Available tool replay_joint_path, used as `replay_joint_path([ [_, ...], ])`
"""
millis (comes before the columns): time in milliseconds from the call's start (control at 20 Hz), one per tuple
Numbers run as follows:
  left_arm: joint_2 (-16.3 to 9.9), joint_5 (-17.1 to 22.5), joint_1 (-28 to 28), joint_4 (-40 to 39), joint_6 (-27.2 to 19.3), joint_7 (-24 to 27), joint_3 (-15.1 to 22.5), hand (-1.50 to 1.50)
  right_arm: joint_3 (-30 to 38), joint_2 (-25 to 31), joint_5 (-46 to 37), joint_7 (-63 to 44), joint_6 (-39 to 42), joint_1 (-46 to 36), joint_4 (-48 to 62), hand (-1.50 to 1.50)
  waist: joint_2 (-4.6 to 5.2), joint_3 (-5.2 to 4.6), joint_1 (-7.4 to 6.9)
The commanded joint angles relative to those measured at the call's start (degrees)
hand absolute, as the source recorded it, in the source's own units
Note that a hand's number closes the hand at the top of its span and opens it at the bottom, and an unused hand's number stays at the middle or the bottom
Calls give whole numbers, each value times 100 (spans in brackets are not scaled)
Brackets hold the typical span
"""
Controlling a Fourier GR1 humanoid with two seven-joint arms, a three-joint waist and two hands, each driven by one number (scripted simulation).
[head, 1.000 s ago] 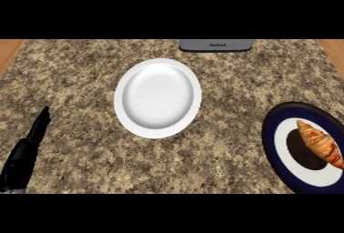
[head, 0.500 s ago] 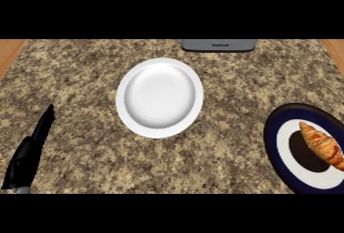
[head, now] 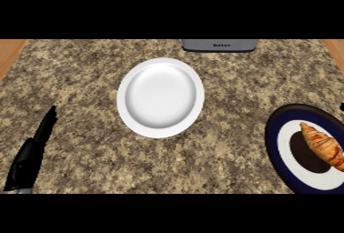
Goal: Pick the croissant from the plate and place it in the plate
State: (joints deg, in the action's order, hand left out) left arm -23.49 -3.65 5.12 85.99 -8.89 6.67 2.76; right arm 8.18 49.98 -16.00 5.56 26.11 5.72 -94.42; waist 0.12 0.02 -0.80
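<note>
A golden-brown croissant (head: 322,145) lies on a dark blue plate (head: 279,136) with a white ring around a dark brown middle, at the counter's right edge; the frame cuts both off. An empty white plate (head: 160,97) sits in the middle of the counter. My left hand (head: 30,157) shows at the lower left, fingers straight and pointing up, holding nothing, far from both plates. A small dark sliver (head: 341,107) shows at the right edge above the blue plate. It may be my right hand; too little of it shows to tell.
A grey appliance (head: 220,44) stands at the counter's far edge, behind the white plate. Speckled brown stone (head: 87,68) covers the counter, with wooden strips at the far left and far right corners.
My left hand has drifted slightly up and to the right. The dark sliver at the right edge is new. Plates and croissant lie as before.
</note>
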Motion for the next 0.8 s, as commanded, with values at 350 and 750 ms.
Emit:
replay_joint_path([
  [350,-101,-11,297,395,475,-193,-441,0,-418,-252,-1375,1092,142,-567,1421,-150,-15,1,44],
  [750,323,-413,-415,-507,384,157,-515,0,-636,-545,-2045,1266,392,-1405,2329,-150,-4,-1,61],
])
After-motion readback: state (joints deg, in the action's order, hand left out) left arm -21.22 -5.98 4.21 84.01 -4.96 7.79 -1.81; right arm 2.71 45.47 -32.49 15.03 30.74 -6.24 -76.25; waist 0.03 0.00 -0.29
